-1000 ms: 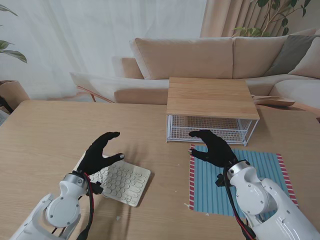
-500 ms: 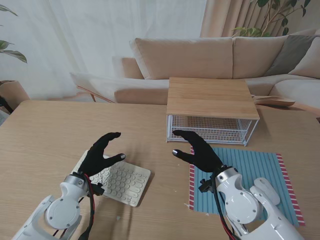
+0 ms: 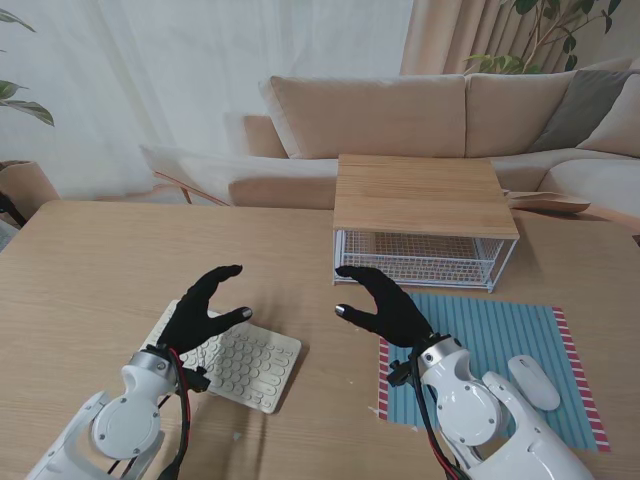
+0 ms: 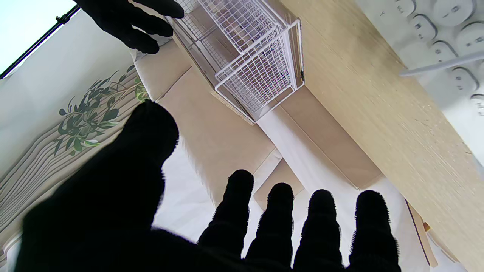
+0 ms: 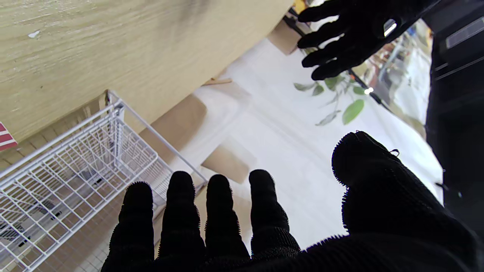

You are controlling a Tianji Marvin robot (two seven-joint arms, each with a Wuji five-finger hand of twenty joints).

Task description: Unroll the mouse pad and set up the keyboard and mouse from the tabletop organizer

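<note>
Pad (image 3: 500, 360) lying flat on the right, mouse (image 3: 534, 381) on its near right part. Keyboard (image 3: 238, 363) on the surface at left, off the pad. Left hand (image 3: 200, 307) and right hand (image 3: 388, 305) both spread wide, holding nothing. Wire organizer (image 3: 425, 258) looks empty. Next, probably: slide keyboard over beside the mouse.

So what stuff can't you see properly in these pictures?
- Keyboard: its near left corner is hidden behind the left hand in the stand view.
- Mouse pad: its near edge is covered by the right arm.
- Wire organizer: anything small inside is too small to tell.
- Mouse: buttons too small to see.
</note>
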